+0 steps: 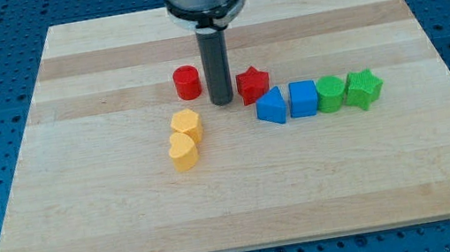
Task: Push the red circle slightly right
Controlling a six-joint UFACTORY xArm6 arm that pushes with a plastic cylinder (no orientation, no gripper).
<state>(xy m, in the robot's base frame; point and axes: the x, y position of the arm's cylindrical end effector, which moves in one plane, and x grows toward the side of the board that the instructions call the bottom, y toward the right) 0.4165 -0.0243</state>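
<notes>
The red circle (187,82) is a short red cylinder standing on the wooden board (113,214), a little above the board's middle. My tip (221,102) rests on the board just to the right of the red circle and slightly lower, with a small gap between them. A red star (253,84) sits close to the tip's right side, so the tip stands between the two red blocks.
A blue triangle-like block (272,106), a blue cube (303,98), a green block (331,92) and a green star (363,88) form a row at the right. Two yellow blocks (186,125) (182,151) lie below the red circle.
</notes>
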